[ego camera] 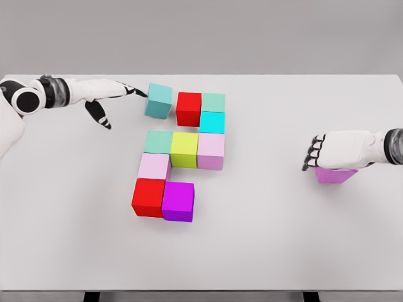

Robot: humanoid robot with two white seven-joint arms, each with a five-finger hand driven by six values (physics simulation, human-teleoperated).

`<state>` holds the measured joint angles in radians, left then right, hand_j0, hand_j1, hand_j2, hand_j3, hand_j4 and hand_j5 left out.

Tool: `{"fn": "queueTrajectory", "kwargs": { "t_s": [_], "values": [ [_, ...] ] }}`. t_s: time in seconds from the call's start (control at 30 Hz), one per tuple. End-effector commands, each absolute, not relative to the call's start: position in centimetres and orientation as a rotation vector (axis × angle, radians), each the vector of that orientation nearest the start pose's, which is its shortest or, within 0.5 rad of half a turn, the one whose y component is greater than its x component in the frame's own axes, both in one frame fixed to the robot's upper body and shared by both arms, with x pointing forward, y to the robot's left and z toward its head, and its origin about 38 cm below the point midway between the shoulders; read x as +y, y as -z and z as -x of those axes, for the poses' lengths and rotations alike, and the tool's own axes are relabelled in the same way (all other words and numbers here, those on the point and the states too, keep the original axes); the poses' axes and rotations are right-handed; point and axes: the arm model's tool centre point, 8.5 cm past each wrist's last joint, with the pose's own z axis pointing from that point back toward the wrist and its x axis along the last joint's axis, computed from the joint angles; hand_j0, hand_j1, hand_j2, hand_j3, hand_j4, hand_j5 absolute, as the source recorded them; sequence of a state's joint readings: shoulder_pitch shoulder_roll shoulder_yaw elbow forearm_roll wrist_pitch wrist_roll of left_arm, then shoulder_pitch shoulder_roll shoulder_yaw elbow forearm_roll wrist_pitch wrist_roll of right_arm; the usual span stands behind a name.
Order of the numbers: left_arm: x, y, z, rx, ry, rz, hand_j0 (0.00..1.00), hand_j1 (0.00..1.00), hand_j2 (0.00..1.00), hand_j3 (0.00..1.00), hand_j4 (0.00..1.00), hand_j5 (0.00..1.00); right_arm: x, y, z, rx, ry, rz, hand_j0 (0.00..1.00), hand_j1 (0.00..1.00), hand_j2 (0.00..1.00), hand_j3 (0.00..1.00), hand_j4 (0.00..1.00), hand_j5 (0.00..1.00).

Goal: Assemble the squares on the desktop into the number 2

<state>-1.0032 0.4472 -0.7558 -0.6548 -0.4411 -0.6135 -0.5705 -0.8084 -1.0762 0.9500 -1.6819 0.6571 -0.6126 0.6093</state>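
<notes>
My open left hand point(110, 97) nudges the teal cube point(158, 100) to finish the top row; my right hand point(334, 151) covers the purple cube point(335, 175), grip unclear.

right hand point(337, 151) hides most of the purple cube point(335, 175).

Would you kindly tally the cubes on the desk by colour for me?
Teal: 1, the teal cube at the left hand
Red: 2
Green: 2
Cyan: 1
Yellow-green: 1
Pale pink: 2
Magenta: 1
Purple: 1, the purple cube under the right hand
Total: 11
</notes>
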Motion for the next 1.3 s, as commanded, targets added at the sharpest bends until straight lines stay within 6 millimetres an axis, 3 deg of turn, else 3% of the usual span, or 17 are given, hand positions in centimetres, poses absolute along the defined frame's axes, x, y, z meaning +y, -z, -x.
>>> {"fn": "queueTrajectory", "kwargs": {
  "t_s": [0.0,0.1,0.2,0.57,0.77,0.97,1.0,1.1,1.27],
  "values": [
    [30.0,-18.2,-55.1,-1.187,1.831,-0.348,1.00,1.00,1.00,1.00,1.00,1.00,-32.0,-21.3,-38.8,1.015,3.221,-0.647,0.72,0.72,0.72,0.72,0.72,0.72],
    [31.7,-19.5,-55.3,-1.185,1.811,-0.389,1.00,1.00,1.00,1.00,1.00,1.00,-32.0,-21.3,-38.8,1.017,3.222,-0.643,0.71,0.71,0.71,0.71,0.71,0.71],
    [32.0,-19.8,-55.5,-1.193,1.791,-0.392,1.00,1.00,1.00,1.00,1.00,1.00,-32.0,-21.3,-38.8,1.018,3.221,-0.645,0.87,0.87,0.87,0.87,0.87,0.87],
    [27.1,-19.6,-56.2,-1.229,1.859,-0.349,1.00,1.00,1.00,1.00,1.00,1.00,-33.2,-21.4,-39.2,0.948,3.240,-0.703,0.90,0.90,0.90,0.90,0.90,0.90],
    [26.8,-19.2,-56.1,-1.220,1.872,-0.342,1.00,1.00,1.00,1.00,1.00,1.00,-33.5,-20.2,-39.3,0.894,3.260,-0.691,0.90,0.90,0.90,0.90,0.90,0.90],
    [25.7,-19.0,-56.0,-1.224,1.893,-0.326,1.00,1.00,1.00,1.00,1.00,1.00,-33.3,-20.3,-39.3,0.900,3.255,-0.693,0.90,0.90,0.90,0.90,0.90,0.90],
    [25.6,-18.9,-56.0,-1.225,1.894,-0.323,1.00,1.00,1.00,1.00,1.00,1.00,-33.3,-20.3,-39.3,0.899,3.256,-0.691,0.89,0.89,0.89,0.89,0.89,0.89],
    [25.3,-18.6,-55.8,-1.218,1.906,-0.316,1.00,1.00,1.00,1.00,1.00,1.00,-33.2,-20.3,-39.3,0.916,3.254,-0.684,0.70,0.70,0.70,0.70,0.70,0.70],
    [24.7,-18.4,-55.8,-1.224,1.909,-0.305,1.00,1.00,1.00,1.00,1.00,1.00,-32.7,-20.6,-39.3,1.001,3.258,-0.645,0.62,0.62,0.62,0.62,0.62,0.62]
  ]
}}
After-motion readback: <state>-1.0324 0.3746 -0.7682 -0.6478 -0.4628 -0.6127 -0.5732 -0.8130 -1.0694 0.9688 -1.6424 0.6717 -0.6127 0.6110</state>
